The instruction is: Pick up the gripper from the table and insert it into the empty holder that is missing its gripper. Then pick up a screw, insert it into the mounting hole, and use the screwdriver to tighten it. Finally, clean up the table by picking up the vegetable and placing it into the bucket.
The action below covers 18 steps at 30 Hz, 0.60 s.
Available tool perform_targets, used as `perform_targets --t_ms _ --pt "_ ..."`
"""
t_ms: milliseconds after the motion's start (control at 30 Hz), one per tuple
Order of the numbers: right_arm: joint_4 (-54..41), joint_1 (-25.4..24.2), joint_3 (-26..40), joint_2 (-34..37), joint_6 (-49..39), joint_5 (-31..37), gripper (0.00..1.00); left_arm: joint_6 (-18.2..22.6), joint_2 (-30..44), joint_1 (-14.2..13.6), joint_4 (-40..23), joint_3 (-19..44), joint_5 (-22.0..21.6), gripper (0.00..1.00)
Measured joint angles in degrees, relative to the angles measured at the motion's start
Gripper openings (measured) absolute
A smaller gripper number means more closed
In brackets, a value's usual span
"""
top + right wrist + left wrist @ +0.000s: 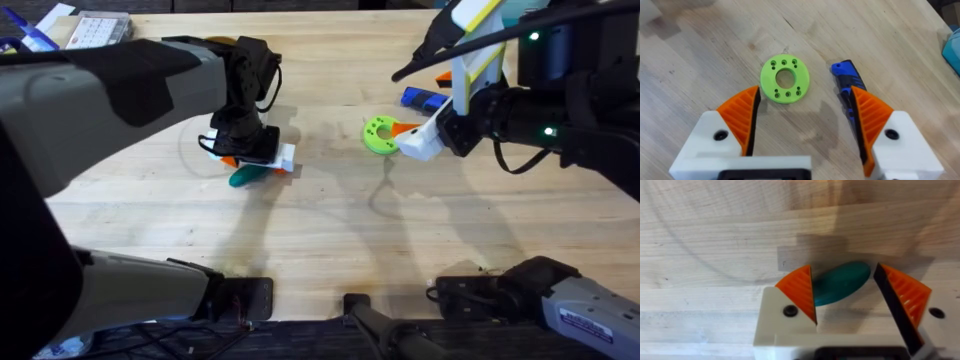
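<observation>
Vegetable (842, 282) lies flat on the table (330, 230), left of centre, roughly midway between near and far edges. Left gripper (262, 156) is down over it, jaws apart: in the left wrist view one orange ribbed pad (799, 291) overlaps one end of the teal piece, the other pad sits just off the opposite end, not clamped. From overhead the teal body (244, 177) pokes out from under the white fingers toward the near edge.

Right gripper (420, 140) hangs right of centre, toward the far edge, jaws wide apart and empty. Right wrist view: lime-green disc (785, 78) with a centre hole and a ring of small holes lies flat between the spread pads, farther out on the surface; screwdriver (846, 82) lies just beside it, not touching it, partly hidden behind one orange pad (867, 117). Overhead shows the disc (380, 134) just left of the right gripper's white finger, the screwdriver (424, 99) beyond it nearer the far edge.
</observation>
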Motion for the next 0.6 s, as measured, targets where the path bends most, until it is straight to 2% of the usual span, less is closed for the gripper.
perform_targets --t_ms 100,333,600 --pt "-0.6 0.0 0.0 0.1 0.0 0.0 0.976 0.6 0.2 0.0 -0.4 0.0 0.5 0.817" --pt "-1.6 0.0 0.0 0.1 0.0 0.0 0.976 8.0 0.4 0.0 -4.2 0.0 4.1 0.818" --pt "-2.1 0.0 0.0 0.1 0.0 0.0 0.976 21.4 0.4 0.0 -5.0 0.0 4.4 0.818"
